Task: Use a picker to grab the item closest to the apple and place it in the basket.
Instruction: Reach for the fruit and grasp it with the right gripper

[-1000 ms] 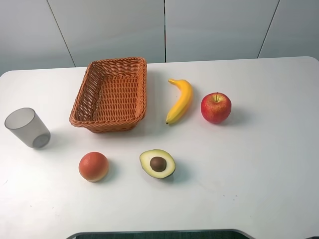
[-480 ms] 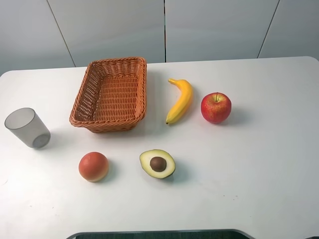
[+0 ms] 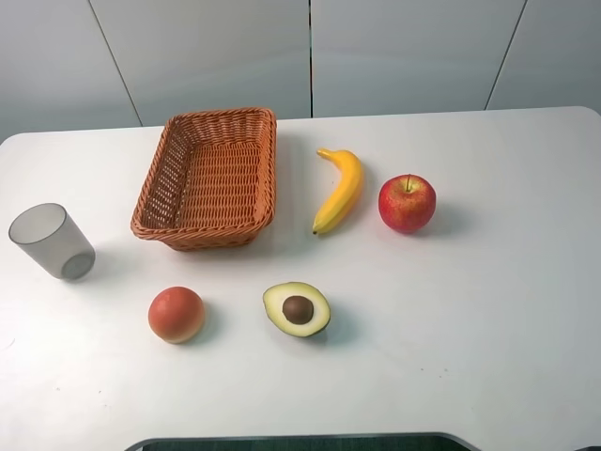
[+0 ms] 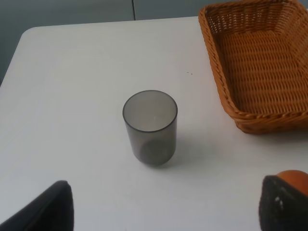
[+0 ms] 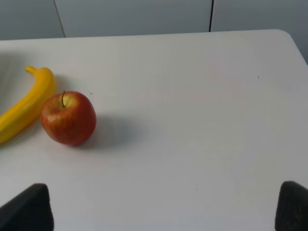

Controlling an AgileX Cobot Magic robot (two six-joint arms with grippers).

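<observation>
target: banana (image 3: pixel 340 191) just beside apple (image 3: pixel 407 203), nearest item so it's the pick | basket (image 3: pixel 211 117) past banana from apple | left claw (image 4: pixel 166 207) wide, holding nothing | right claw (image 5: pixel 160 207) wide, holding nothing, faces apple, likely picker | grasp not started

Fruit, a wicker basket (image 3: pixel 208 231) and a cup (image 3: pixel 53 241) laid out on a white table (image 3: pixel 488 310).

The brown basket stands on the far left part of the round-cornered top. A yellow banana (image 3: pixel 342 190) lies just beside its right wall, and a red apple (image 3: pixel 407 203) sits near the banana's other side, not touching it. Closer to the front edge, an avocado half (image 3: pixel 297 308) rests with its cut face and stone up, with an orange fruit (image 3: pixel 176 314) to its left. The smoky grey cup stands upright near the left edge, well apart from the fruit.
</observation>
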